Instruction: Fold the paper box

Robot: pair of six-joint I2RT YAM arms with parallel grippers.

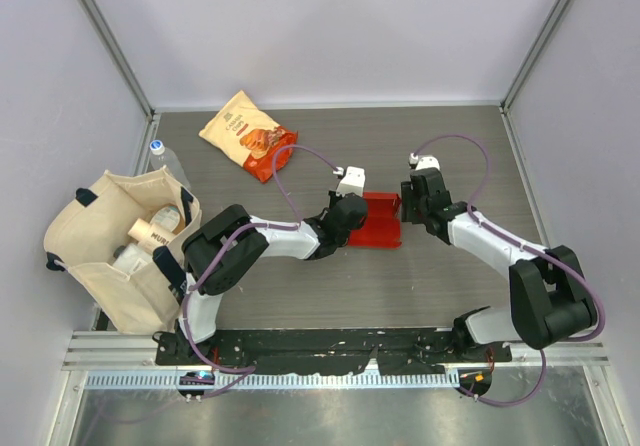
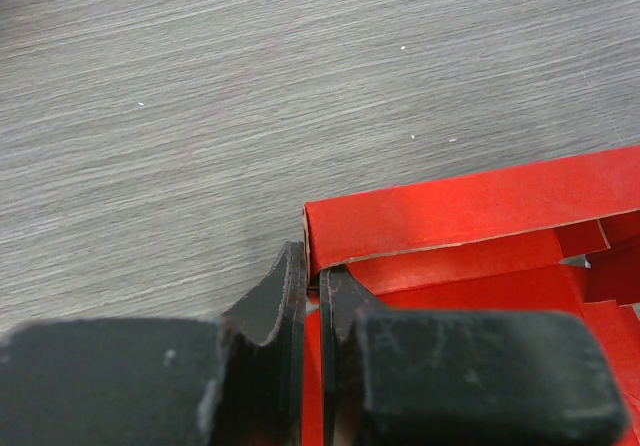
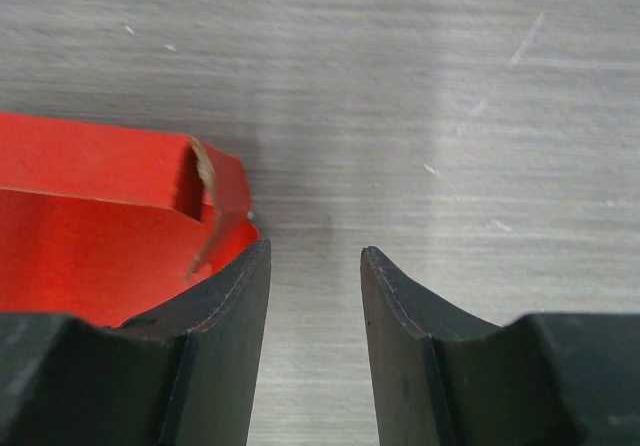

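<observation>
The red paper box [image 1: 381, 223] lies mid-table between the two arms, partly raised into a tray shape. My left gripper [image 1: 352, 214] is at its left side, shut on a thin red wall; in the left wrist view the fingertips [image 2: 312, 274] pinch that wall edge just below a folded corner of the paper box [image 2: 470, 209]. My right gripper [image 1: 408, 206] is at the box's right side, open. In the right wrist view its fingertips [image 3: 315, 258] have only bare table between them. The paper box [image 3: 90, 228], with a bent corner flap, lies just outside the left finger [image 3: 235, 306].
An orange-and-cream snack bag [image 1: 248, 134] lies at the back left. A plastic bottle [image 1: 166, 162] stands beside a cream tote bag [image 1: 105, 256] that holds items at the left edge. Grey walls and metal frame posts enclose the table.
</observation>
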